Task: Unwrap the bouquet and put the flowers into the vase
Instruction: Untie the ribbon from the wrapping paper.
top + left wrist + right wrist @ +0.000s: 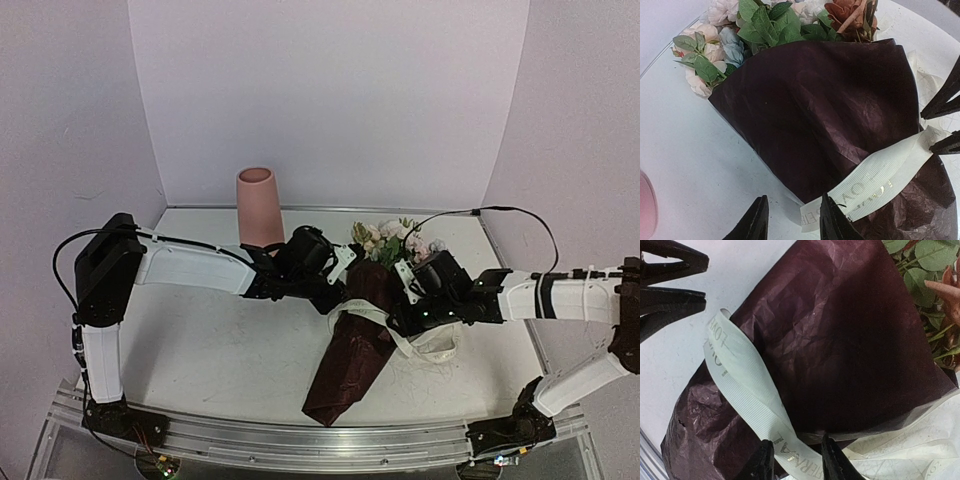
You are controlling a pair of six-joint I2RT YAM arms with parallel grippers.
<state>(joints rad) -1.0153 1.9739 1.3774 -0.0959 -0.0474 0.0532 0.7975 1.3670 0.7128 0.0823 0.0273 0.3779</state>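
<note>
The bouquet lies on the table, its flowers point(392, 240) pointing to the back and its dark red wrapping paper point(352, 345) tapering toward the front. A cream ribbon point(890, 170) crosses the paper. My left gripper point(343, 268) hangs over the bouquet's left side, and in its wrist view the left gripper point(792, 221) stands open, one finger resting on the ribbon's loose end. My right gripper point(405, 292) is at the bouquet's right side. There the right gripper point(796, 463) is open, and the ribbon point(747, 395) runs loosely between its fingers. The salmon-pink vase point(258, 206) stands upright at the back left.
White printed inner paper point(435, 345) spreads from under the dark wrapping on the right. The vase's edge point(645, 210) shows just left of my left gripper. White walls close in the back and both sides. A metal rail point(300, 440) runs along the near edge.
</note>
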